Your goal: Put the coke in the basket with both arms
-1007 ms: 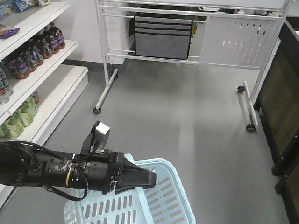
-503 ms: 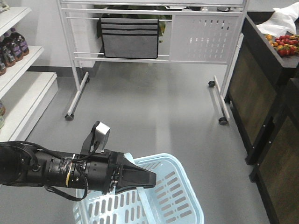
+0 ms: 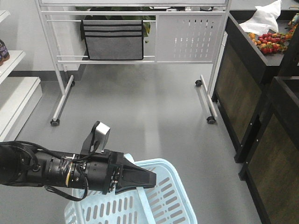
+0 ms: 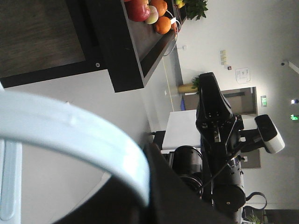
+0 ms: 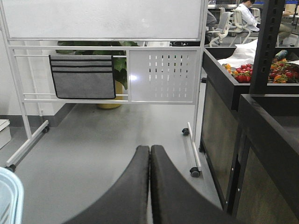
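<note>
**Left gripper on the basket handle, coke out of sight**

Left gripper (image 3: 148, 178) reaches in from the near left, its jaws drawn to a point above the basket (image 3: 156, 161). In my left wrist view the pale blue handle (image 4: 84, 135) curves into the dark finger, so I judge that I have it clamped. My right gripper (image 5: 150, 151) has its fingers pressed together with nothing between them, and points at bare grey floor.

The coke shows in none of my views, so I cannot place it relative to either gripper. Ahead stand a white wheeled frame (image 3: 140, 60) with a grey pouch (image 3: 112, 39), and on the right a dark counter (image 3: 243, 88) bearing fruit. At the far left is the edge of a white shelf (image 3: 11, 58).

I expect the coke to be stiff, smooth and fairly slippery, and likely to roll if knocked over. My right fingers should take it across the wide middle of its body, below the tapered neck, and keep it upright.
</note>
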You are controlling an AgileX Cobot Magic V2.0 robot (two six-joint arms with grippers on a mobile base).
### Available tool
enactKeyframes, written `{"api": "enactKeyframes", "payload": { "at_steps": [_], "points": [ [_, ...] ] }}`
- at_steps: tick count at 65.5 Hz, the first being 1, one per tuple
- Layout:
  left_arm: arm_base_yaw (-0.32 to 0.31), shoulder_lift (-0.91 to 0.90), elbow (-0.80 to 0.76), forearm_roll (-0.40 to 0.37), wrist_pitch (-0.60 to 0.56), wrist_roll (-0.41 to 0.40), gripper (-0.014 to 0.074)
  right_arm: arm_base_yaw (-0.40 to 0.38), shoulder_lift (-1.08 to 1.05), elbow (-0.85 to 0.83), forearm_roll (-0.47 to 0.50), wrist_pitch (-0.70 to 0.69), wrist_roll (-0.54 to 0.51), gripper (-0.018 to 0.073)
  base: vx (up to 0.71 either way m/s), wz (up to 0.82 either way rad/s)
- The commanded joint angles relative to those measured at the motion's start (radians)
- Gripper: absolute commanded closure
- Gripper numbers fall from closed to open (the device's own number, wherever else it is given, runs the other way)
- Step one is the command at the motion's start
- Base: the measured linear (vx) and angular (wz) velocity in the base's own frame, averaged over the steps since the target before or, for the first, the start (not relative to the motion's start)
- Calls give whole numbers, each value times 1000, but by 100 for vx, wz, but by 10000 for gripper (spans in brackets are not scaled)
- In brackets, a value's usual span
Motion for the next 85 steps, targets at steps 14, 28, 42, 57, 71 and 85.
{"api": "enactKeyframes", "payload": {
  "at_steps": [14, 28, 42, 57, 71, 85],
  "points": [
    [-4, -42, -18, -58, -229, 2, 603, -3, -15, 15, -5, -74, -2, 568, 9, -4],
    [-4, -42, -18, -58, -229, 2, 603, -3, -15, 15, -5, -74, -2, 568, 11, -5],
    [-4, -42, -18, -58, -229, 2, 603, -3, -15, 15, -5, -74, -2, 568, 11, -2],
    [-4, -42, -18, -58, -229, 2, 603, -3, -15, 15, -5, -74, -2, 568, 11, 0],
    [-4, -42, -18, -58, -229, 2, 603, -3, -15, 15, -5, -74, -2, 568, 10, 1],
    [-4, -42, -18, -58, -229, 2, 603, -3, -15, 15, -5, -74, -2, 568, 12, 3]
  ]
}}
